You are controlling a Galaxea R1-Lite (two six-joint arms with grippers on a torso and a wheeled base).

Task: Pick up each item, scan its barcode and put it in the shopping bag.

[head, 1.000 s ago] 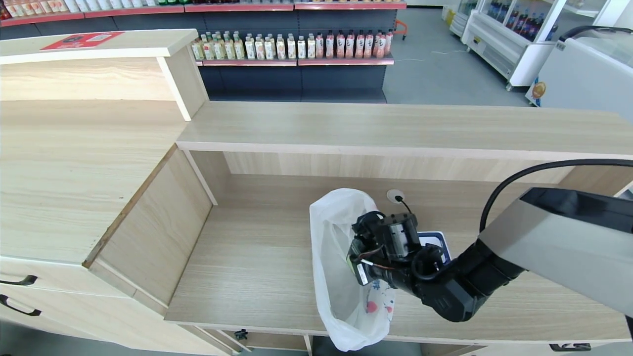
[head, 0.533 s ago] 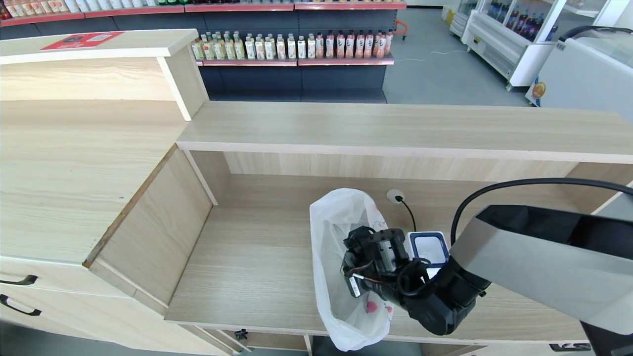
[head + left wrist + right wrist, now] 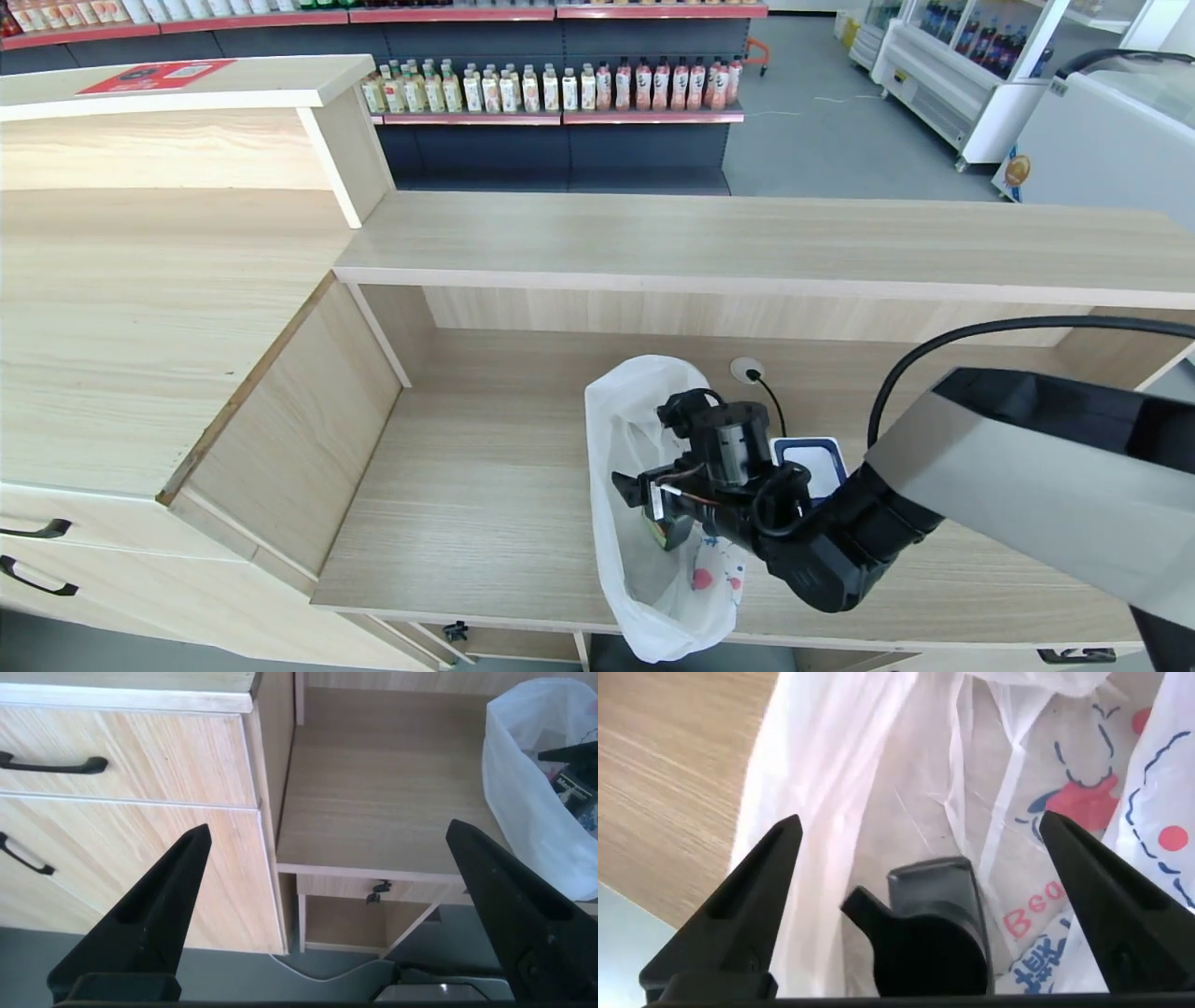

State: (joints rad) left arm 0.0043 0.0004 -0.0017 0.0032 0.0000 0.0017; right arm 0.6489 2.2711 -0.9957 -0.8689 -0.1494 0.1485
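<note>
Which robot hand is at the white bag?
The right gripper: it's open at the shopping bag's mouth. The left gripper is off by the drawers, away from the bag.

Left fingers, right fingers seemingly apart

shopping bag: red-blue lettering, cut off | red sign: unreadable

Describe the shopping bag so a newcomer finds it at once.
Start at the long wooden counter and drop to the lower desk on the robot's side. At that desk's front edge, beside a small blue-rimmed device, stands the shopping bag. Unlike the hard things around it, it is thin white plastic with red and blue print, the open right tool in its mouth.
</note>
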